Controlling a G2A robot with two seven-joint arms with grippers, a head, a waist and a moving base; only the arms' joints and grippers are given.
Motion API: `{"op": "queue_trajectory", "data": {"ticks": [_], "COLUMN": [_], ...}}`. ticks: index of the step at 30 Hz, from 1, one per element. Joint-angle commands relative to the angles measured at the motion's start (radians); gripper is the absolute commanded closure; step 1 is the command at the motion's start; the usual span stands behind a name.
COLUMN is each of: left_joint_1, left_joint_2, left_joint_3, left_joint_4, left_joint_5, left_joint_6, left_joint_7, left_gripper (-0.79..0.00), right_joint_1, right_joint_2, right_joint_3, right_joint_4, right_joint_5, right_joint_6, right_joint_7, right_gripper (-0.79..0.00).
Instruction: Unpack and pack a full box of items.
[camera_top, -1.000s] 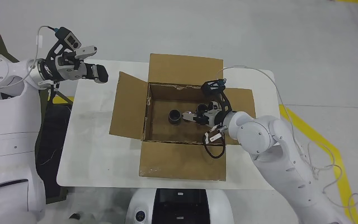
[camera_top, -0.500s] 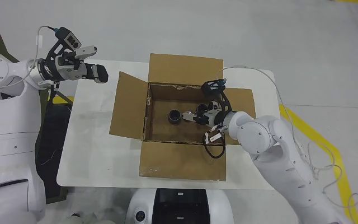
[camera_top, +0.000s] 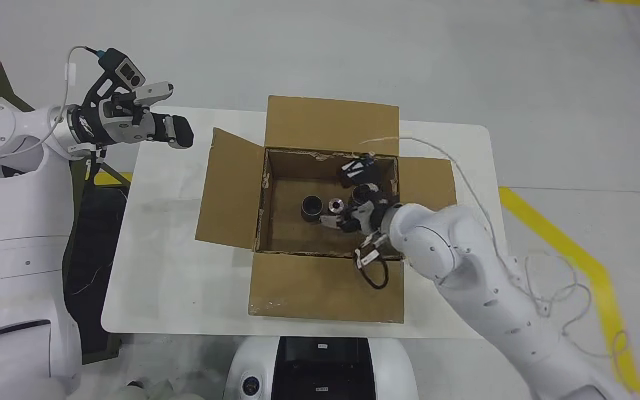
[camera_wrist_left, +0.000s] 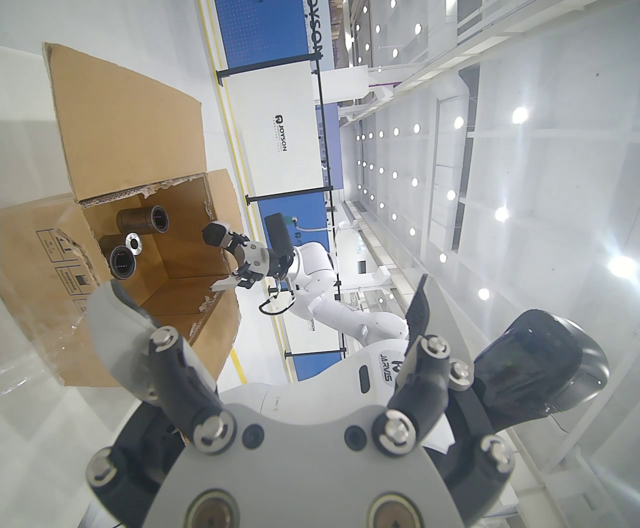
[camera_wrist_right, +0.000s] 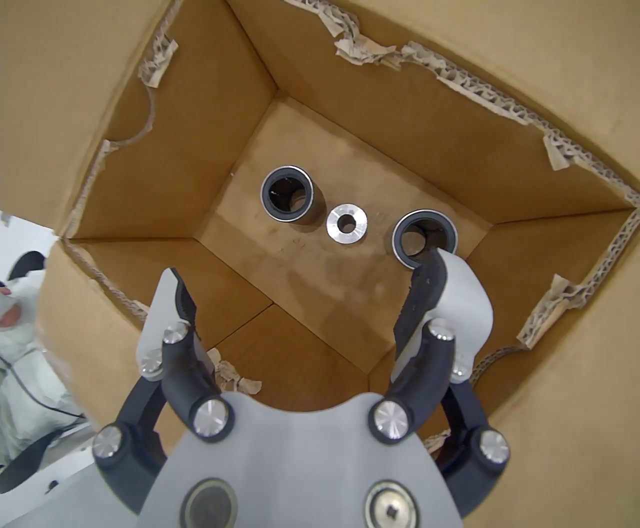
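Observation:
An open cardboard box (camera_top: 325, 290) sits mid-table with its flaps folded out. On its floor stand two dark hollow cylinders (camera_wrist_right: 287, 192) (camera_wrist_right: 425, 239) with a small silver ring (camera_wrist_right: 346, 223) between them. My right gripper (camera_wrist_right: 305, 272) hangs open inside the box above them, nothing between its fingers; one fingertip (camera_wrist_right: 435, 265) overlaps the nearer cylinder's rim. From above, the right gripper (camera_top: 346, 213) is just beside one cylinder (camera_top: 313, 208). My left gripper (camera_wrist_left: 267, 310) is open and empty, held off the table's far left corner (camera_top: 170, 128).
The white table (camera_top: 160, 250) has bare surface left of the box and a narrower strip on its right. The box walls have torn, ragged top edges (camera_wrist_right: 450, 75). A cable loop (camera_top: 372, 272) trails from the right wrist over the box's front flap.
The right arm has swung left over the box and its gripper now sits closer to the cylinders. The left arm has kept still.

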Motion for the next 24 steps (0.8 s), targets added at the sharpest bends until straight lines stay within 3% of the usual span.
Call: {"op": "queue_trajectory", "data": {"ticks": [1,8,9,16,24], "left_joint_1": [0.000,0.000,0.000,0.000,0.000], "left_joint_2": [0.000,0.000,0.000,0.000,0.000], "left_joint_3": [0.000,0.000,0.000,0.000,0.000], "left_joint_4": [0.000,0.000,0.000,0.000,0.000], "left_joint_5": [0.000,0.000,0.000,0.000,0.000], "left_joint_6": [0.000,0.000,0.000,0.000,0.000], "left_joint_7": [0.000,0.000,0.000,0.000,0.000], "left_gripper": [-0.785,-0.785,-0.785,-0.785,-0.785], "right_joint_1": [0.004,0.021,0.024,0.053,0.086], "right_joint_2": [-0.004,-0.017,-0.019,-0.032,-0.053], "right_joint_3": [-0.017,-0.033,-0.031,-0.036,-0.061], "right_joint_4": [0.010,0.071,0.081,0.141,0.205], "right_joint_5": [-0.027,-0.076,-0.075,-0.104,-0.139], "right_joint_6": [0.004,0.027,0.026,0.056,0.087], "right_joint_7": [-0.006,-0.038,-0.040,-0.024,-0.014], "right_gripper": [-0.785,-0.785,-0.733,-0.613,-0.557]}}
